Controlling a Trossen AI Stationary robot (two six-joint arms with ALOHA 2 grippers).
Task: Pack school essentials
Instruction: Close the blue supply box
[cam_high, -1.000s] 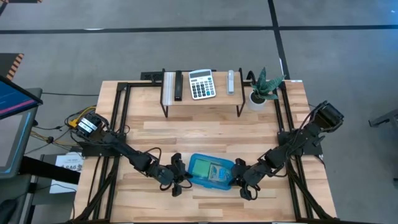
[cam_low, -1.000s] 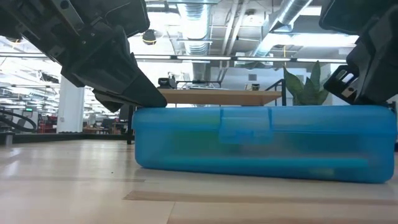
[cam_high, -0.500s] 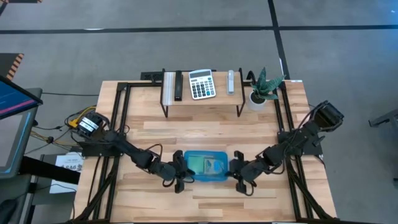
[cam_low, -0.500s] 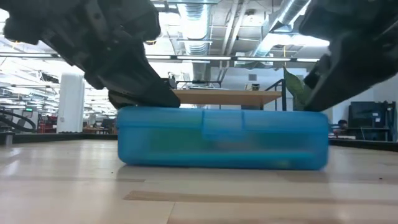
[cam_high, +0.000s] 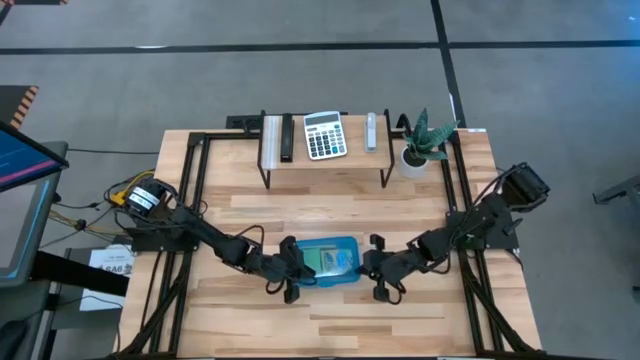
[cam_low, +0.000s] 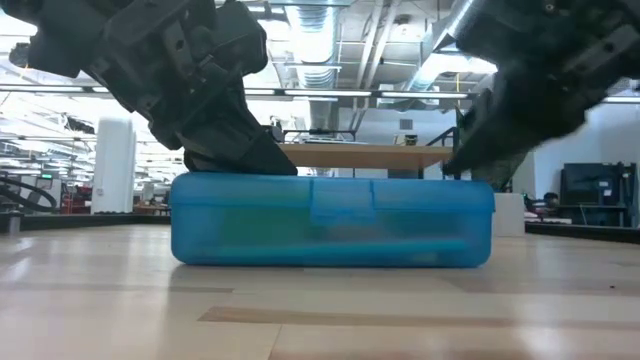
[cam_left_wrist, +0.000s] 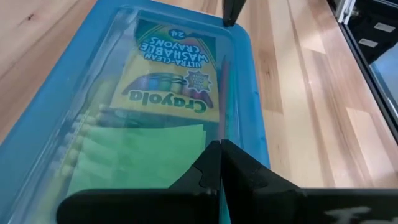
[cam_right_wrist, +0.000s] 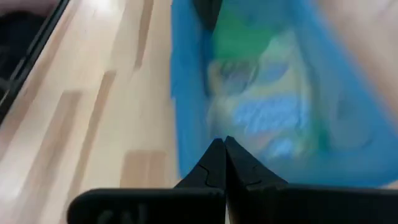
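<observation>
A closed blue see-through pencil box (cam_high: 330, 258) lies flat on the table's near middle. Through its lid the left wrist view shows the yellow-green crayon box (cam_left_wrist: 171, 74) and the lime sticky-note pad (cam_left_wrist: 143, 155). The scissors and eraser do not show. My left gripper (cam_high: 293, 270) is shut at the box's left end. My right gripper (cam_high: 372, 268) is shut at its right end. In the low view both arms come down onto the top corners of the box (cam_low: 330, 220). My left gripper meets the box with its shut fingertips (cam_left_wrist: 221, 149) at the lid's left end (cam_low: 215, 175), slanting down from the table's left. The box stays flat on the table. My right gripper sets its shut fingertips (cam_right_wrist: 221, 149) against the box's right end (cam_low: 480, 182), slanting down from the right; blur hides the exact spot.
A low black-framed shelf (cam_high: 325, 165) stands at the far edge, carrying the grey-white calculator (cam_high: 325, 135) and some small items. The potted plant (cam_high: 420, 145) is beside it on the right. Bare wood lies around the box on its near, left and right sides.
Both shut grippers have moved toward the far edge and closer to each other. The box between them has slid toward the far edge and a little left, and has turned from a slanted lie to square with the table edges.
</observation>
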